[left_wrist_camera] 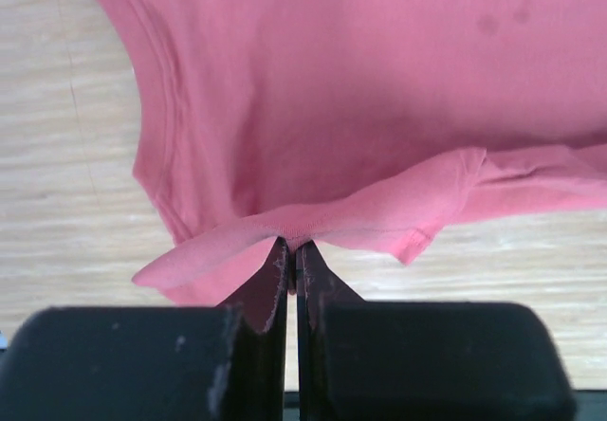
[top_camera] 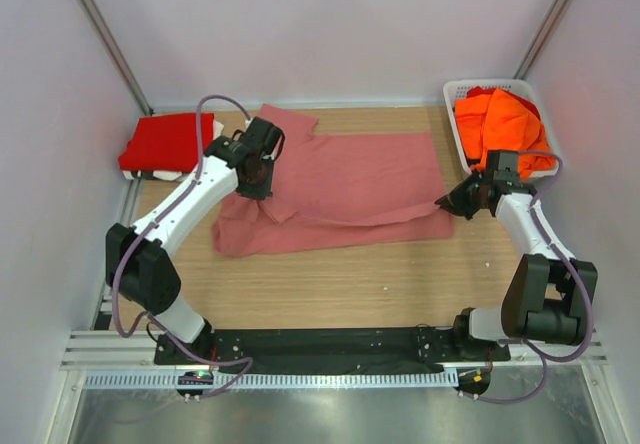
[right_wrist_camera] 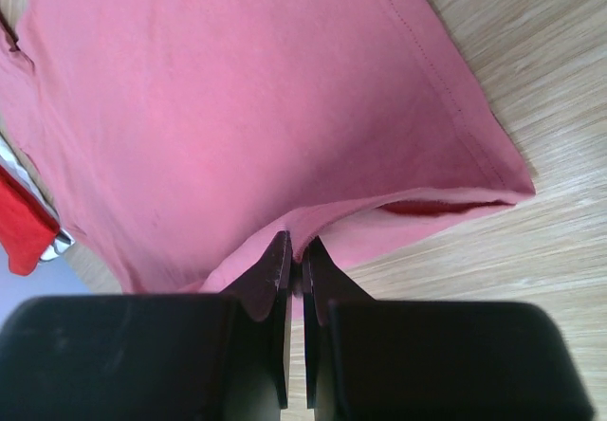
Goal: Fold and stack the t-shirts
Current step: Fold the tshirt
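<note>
Fold in progress. The dusty rose-pink soft cloth t-shirt (top_camera: 350,179) lies spread across the middle of the pale wood-grain worktop (top_camera: 350,284). Its near edge is pinched towards one end by the left tool (left_wrist_camera: 291,250) and at the other by the right tool (right_wrist_camera: 294,246), each pressed together on the cloth. A bright red t-shirt (top_camera: 165,142) sits folded on a white one at the far left. Bright orange t-shirts (top_camera: 500,124) lie crumpled in the white lattice plastic basket (top_camera: 455,92) at the far right. By this showing, at least two garments are done and several are left. Plain white walls and metal corner posts enclose the worktop.
</note>
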Available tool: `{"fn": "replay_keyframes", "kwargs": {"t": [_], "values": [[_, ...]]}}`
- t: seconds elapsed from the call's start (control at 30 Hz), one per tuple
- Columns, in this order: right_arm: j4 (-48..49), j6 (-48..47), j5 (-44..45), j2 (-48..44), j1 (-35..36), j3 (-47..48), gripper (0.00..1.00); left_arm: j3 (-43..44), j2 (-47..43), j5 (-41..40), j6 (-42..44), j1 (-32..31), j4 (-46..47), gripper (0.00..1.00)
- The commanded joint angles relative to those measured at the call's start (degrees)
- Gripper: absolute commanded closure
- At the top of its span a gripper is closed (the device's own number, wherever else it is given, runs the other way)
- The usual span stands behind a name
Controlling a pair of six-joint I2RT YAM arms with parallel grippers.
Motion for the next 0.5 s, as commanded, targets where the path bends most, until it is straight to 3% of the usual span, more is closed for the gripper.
{"fn": "replay_keyframes", "kwargs": {"t": [0.0,0.47], "values": [[2.18,-0.16,0.82,0.9,-0.24,1.83,0.99,5.06,2.94,0.6,4.58,1.04,0.72,1.0],[6.05,1.51,2.4,10.48,-0.15,4.11,0.97,23.07,21.82,-2.22,8.19,4.29,-5.08,1.0]]}}
